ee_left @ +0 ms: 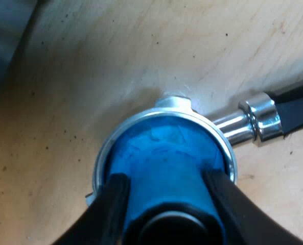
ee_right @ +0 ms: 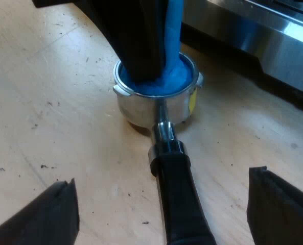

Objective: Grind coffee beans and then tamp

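A blue tamper (ee_left: 164, 163) stands upright inside the metal holder's basket (ee_left: 106, 148), which rests on the wooden table. My left gripper (ee_left: 166, 204) is shut on the tamper, a black finger on each side of its stem. The holder's chrome neck (ee_left: 243, 125) leads to its dark handle (ee_left: 297, 104). In the right wrist view the same tamper (ee_right: 169, 76) fills the holder (ee_right: 156, 109), with the left arm's finger (ee_right: 136, 35) against it. My right gripper (ee_right: 164, 209) is open, its fingertips (ee_right: 51, 214) spread wide on both sides of the dark handle (ee_right: 184, 199) without touching it.
The espresso machine's steel base (ee_right: 263, 41) stands close behind the holder. The wooden table (ee_right: 54, 102) around the holder carries scattered dark coffee specks.
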